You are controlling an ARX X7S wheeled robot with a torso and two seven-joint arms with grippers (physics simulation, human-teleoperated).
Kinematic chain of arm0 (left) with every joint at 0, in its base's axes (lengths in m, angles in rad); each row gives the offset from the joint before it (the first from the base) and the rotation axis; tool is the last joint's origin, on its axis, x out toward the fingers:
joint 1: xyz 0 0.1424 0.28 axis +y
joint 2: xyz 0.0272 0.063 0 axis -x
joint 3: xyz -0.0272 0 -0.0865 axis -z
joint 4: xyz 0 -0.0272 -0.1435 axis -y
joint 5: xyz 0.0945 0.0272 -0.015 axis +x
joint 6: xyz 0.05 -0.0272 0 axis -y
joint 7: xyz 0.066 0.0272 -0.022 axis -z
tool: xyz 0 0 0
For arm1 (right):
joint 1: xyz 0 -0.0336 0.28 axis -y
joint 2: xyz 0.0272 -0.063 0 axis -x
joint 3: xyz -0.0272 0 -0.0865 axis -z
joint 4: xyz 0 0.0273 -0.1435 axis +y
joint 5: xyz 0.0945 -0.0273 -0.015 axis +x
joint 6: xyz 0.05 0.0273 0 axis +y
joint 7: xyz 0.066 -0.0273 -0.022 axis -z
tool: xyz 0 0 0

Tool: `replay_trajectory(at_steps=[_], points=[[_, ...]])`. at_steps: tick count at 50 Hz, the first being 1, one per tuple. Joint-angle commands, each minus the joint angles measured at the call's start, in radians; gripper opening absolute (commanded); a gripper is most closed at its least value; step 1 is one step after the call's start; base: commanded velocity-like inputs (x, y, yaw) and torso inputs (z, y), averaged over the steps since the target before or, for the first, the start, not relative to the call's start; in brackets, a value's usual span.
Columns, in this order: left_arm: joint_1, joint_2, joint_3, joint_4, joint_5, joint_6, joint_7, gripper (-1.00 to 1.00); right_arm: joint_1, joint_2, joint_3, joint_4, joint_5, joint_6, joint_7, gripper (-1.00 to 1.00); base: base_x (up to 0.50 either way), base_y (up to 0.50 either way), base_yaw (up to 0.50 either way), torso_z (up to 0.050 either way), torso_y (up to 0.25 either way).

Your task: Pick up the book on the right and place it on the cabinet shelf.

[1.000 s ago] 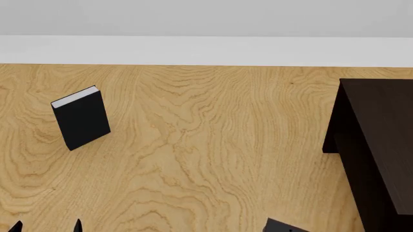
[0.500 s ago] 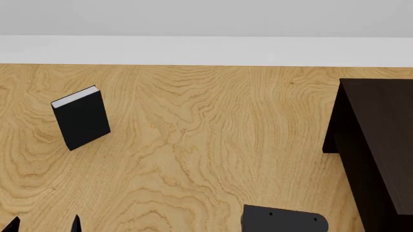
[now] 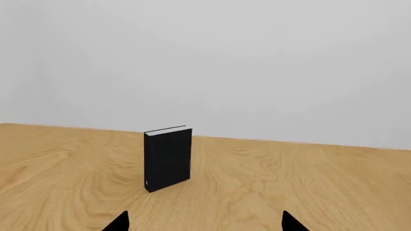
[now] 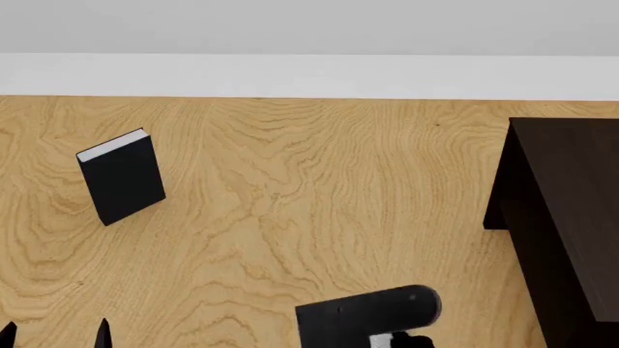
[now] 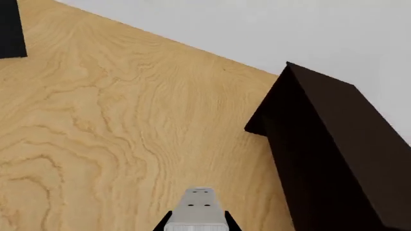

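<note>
You're looking at a matte black book (image 4: 122,177) standing upright on the grained wooden table (image 4: 309,196); the flat-boarded dark cabinet shelf (image 4: 566,210) is sitting right. Left gripper (image 3: 204,222) is spread; right gripper holds the light grey book.

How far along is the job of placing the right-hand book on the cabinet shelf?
Done: the right-hand book is picked up; the cabinet bears no book where visible. In hand: the right arm extends over the table; the left gripper is open and empty. Left: carrying the book to the shelf and placing it. A black book shows; the light grey book is between the right gripper's fingers.
</note>
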Motion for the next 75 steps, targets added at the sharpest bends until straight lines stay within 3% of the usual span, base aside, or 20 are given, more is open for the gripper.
replay_trajectory(at_steps=[1, 9, 15, 25, 33, 42, 44, 48, 54, 58, 60, 75], points=[[0.029, -0.008, -0.017, 0.012, 0.003, 0.054, -0.005, 1.00, 0.045, -0.038, -0.035, -0.008, -0.228, 0.219, 0.009, -1.00, 0.00, 0.00, 0.00, 0.000, 0.000], [0.068, -0.032, -0.082, 0.090, -0.014, 0.082, -0.051, 1.00, 0.072, -0.073, -0.104, -0.017, -0.465, 0.394, 0.006, -1.00, 0.00, 0.00, 0.00, 0.000, 0.001], [0.122, -0.044, -0.175, 0.175, 0.002, 0.109, -0.140, 1.00, 0.083, -0.079, -0.149, 0.005, -0.559, 0.434, -0.013, -1.00, 0.00, 0.00, 0.00, 0.000, 0.002], [0.199, -0.074, -0.280, 0.274, -0.050, 0.126, -0.193, 1.00, 0.096, -0.087, -0.202, 0.037, -0.644, 0.454, -0.046, -1.00, 0.00, 0.00, 0.00, 0.000, 0.001], [0.283, -0.042, -0.448, 0.339, -0.027, 0.199, -0.313, 1.00, 0.103, -0.072, -0.239, 0.062, -0.703, 0.421, -0.081, -1.00, 0.00, 0.00, 0.00, 0.000, 0.001], [0.355, 0.074, -0.688, 0.342, -0.053, 0.384, -0.443, 1.00, 0.100, -0.074, -0.287, 0.102, -0.757, 0.389, -0.114, -1.00, 0.00, 0.00, 0.00, 0.000, 0.001], [0.374, 0.114, -0.743, 0.323, -0.116, 0.492, -0.443, 1.00, 0.102, -0.076, -0.295, 0.112, -0.767, 0.384, -0.120, -1.00, 0.00, 0.00, 0.00, 0.000, 0.000], [0.422, 0.140, -0.759, 0.287, -0.369, 0.701, -0.325, 1.00, 0.106, -0.081, -0.302, 0.123, -0.777, 0.388, -0.126, -1.00, 0.00, 0.00, 0.00, 0.000, 0.003], [0.458, 0.168, -0.778, 0.304, -0.519, 0.797, -0.286, 1.00, 0.114, -0.087, -0.325, 0.125, -0.797, 0.398, -0.131, -1.00, 0.00, 0.00, 0.00, 0.003, 0.002], [0.461, 0.231, -0.789, 0.310, -0.708, 0.924, -0.099, 1.00, 0.123, -0.087, -0.350, 0.130, -0.811, 0.394, -0.151, -1.00, 0.00, 0.00, 0.00, 0.000, 0.000], [0.450, 0.264, -0.828, 0.310, -0.653, 0.902, -0.145, 1.00, 0.135, -0.090, -0.374, 0.133, -0.834, 0.396, -0.150, -1.00, 0.00, 0.00, 0.00, 0.000, 0.000], [0.436, 0.255, -0.822, 0.302, -0.649, 0.853, -0.121, 1.00, 0.236, -0.119, -0.585, 0.205, -0.984, 0.369, -0.214, -1.00, 0.00, 0.00, 0.00, 0.000, 0.001]])
